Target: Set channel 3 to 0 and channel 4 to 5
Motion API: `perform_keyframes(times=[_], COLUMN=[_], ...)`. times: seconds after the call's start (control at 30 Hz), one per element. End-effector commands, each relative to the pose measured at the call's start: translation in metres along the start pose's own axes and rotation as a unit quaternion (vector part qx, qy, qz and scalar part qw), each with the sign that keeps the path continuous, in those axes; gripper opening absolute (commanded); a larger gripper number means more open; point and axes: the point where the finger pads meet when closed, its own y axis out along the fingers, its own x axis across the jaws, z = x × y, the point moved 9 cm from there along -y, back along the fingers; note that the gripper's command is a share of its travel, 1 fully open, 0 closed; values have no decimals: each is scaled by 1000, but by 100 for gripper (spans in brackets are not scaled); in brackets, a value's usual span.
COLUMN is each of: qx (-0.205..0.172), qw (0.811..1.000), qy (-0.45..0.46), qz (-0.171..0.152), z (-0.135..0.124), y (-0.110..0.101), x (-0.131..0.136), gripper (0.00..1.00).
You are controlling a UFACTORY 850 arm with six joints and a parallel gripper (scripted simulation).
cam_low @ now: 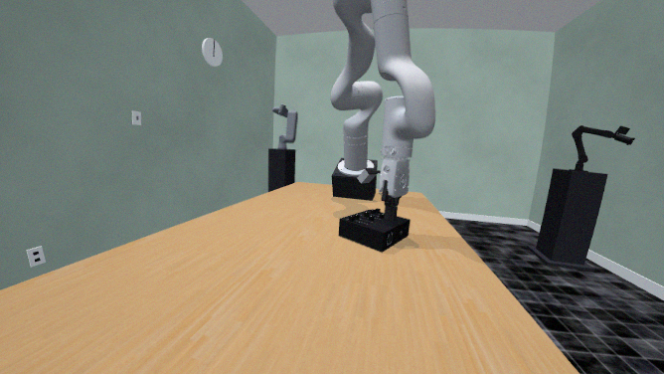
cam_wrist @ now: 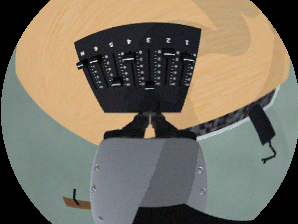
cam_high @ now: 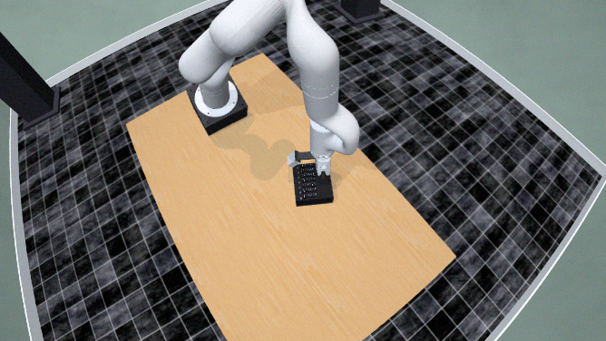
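Observation:
The lighting desk (cam_high: 313,196) (cam_low: 372,232) (cam_wrist: 127,99) is a small black box that stands flat on the wooden table (cam_high: 236,236) (cam_low: 258,279). In the wrist view it shows a row of several faders with white scale marks, their caps at differing heights. My gripper (cam_high: 323,174) (cam_low: 389,211) (cam_wrist: 150,100) is shut with nothing between the fingers. It points straight down, with its tips on the desk's top near the right-hand side. In the wrist view one fader cap (cam_wrist: 149,87) sits low in its slot just in front of the fingertips. I cannot read the levels.
The arm's black base (cam_high: 218,111) (cam_low: 354,185) is bolted on the table behind the desk. The table's right edge runs close beside the desk. Black pedestals with camera arms (cam_low: 572,221) (cam_low: 281,168) stand on the floor, off the table.

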Motion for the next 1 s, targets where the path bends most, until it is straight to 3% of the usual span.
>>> perform_keyframes(times=[0.0, 0.97], qx=[-1, -1], qw=[1000, 1000], qy=[0, 0], qz=[0, 0], z=[0, 3], y=[0, 0], x=[0, 0], gripper=[0, 0])
